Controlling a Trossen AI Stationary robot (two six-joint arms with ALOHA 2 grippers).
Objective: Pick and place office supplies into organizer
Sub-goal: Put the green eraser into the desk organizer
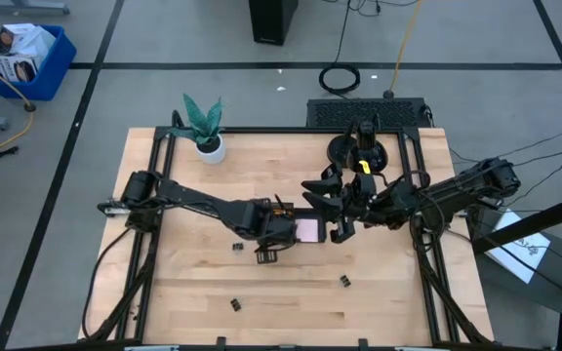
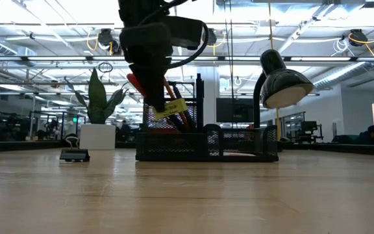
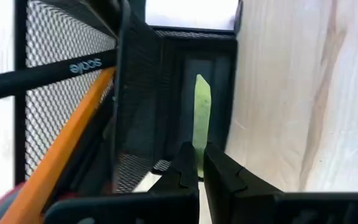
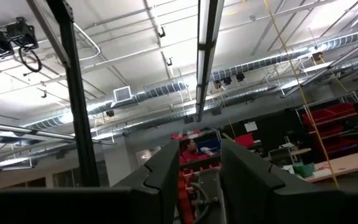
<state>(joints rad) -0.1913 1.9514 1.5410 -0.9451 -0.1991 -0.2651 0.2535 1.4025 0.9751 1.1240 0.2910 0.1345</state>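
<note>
Table (image 1: 203, 292) of pale wood is carrying the black mesh organizer (image 2: 206, 146) just past centre toward two o'clock, with orange pencils (image 3: 67, 146) leaning inside. Left gripper (image 3: 197, 171) is hanging at the organizer's eight o'clock edge, jaws pressing together on a small yellow-green piece (image 3: 202, 112) over a compartment. Right gripper (image 4: 197, 174) is sitting at the organizer's three o'clock, tilted up toward the ceiling, jaws standing apart and holding nothing. Binder clips (image 1: 344, 282) are lying scattered toward six o'clock.

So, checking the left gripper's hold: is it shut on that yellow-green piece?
Yes. The left gripper is shut on the yellow-green piece, over the organizer.
</note>
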